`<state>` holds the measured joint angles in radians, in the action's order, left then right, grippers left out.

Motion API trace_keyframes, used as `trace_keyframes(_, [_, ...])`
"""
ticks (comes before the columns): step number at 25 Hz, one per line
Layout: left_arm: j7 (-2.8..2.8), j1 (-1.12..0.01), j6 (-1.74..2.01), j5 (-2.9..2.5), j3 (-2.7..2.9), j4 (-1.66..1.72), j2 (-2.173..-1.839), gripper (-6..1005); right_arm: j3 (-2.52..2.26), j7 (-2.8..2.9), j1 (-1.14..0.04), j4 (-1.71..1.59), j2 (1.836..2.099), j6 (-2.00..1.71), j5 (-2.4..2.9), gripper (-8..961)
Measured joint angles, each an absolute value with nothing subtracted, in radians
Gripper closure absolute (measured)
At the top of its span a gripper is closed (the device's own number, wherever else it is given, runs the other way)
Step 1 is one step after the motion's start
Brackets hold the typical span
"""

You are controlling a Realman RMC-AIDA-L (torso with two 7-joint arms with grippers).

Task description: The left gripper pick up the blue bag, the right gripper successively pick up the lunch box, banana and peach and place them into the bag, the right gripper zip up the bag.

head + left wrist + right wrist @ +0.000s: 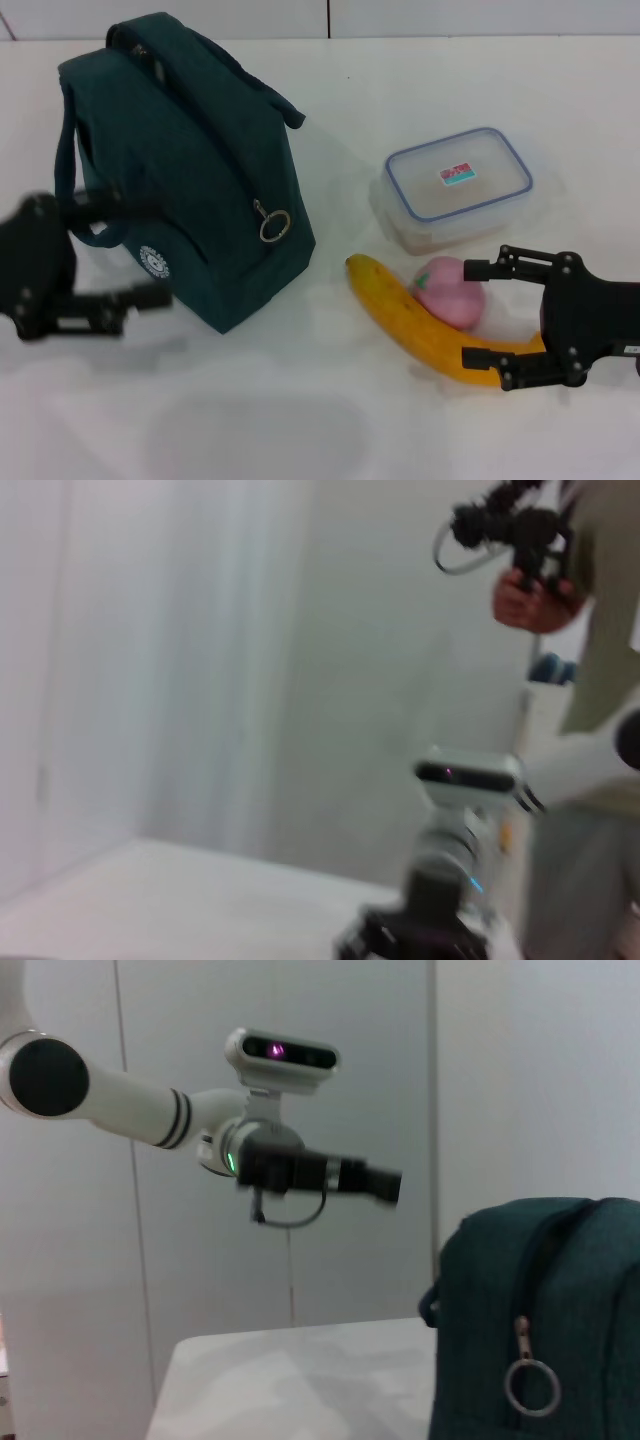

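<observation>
- Standing upright on the white tabletop: the dark teal fabric bag with carry straps and a ring-pull zip, zip apparently shut.
- Hovering at the bag's left side: the black square-fingered left gripper, fingers spread, upper finger close to a strap loop, nothing gripped yet.
- Resting right of the bag: the clear rectangular lunch box with blue-rimmed lid, well apart from the bag.
- Lying in front of the box: the long curved yellow-orange banana, touching the small round pink peach.
- Waiting low at the right: the black thin-fingered right gripper, fingers wide open, straddling the banana's orange end and sitting just beside the peach.
- Risking a wrong order: closing here would likely be taking the banana before the lunch box.
- Risking a nudge: sweeping toward the box could be rolling the peach or spinning the banana away.
- Risking a tipped bag: catching only a slack strap could be toppling it, and a closed zip would be blocking any placing.
</observation>
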<state>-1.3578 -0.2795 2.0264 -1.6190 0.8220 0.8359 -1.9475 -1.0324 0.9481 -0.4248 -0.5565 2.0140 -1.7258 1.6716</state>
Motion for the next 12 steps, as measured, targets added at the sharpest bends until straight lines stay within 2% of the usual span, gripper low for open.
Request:
trace_keyframes(7, [-1.604,-0.338,1.944,-1.597,0.576,0.84,-1.958,120,-1.022,0.948,-0.416,-0.548,2.013,-1.686,1.645,107])
trace_keyframes(12, [-1.827,-0.377,1.768,-1.663,0.56,0.917,-1.945,131,-1.004,0.942,-0.406,-0.539,2.013,-1.652,1.62,109])
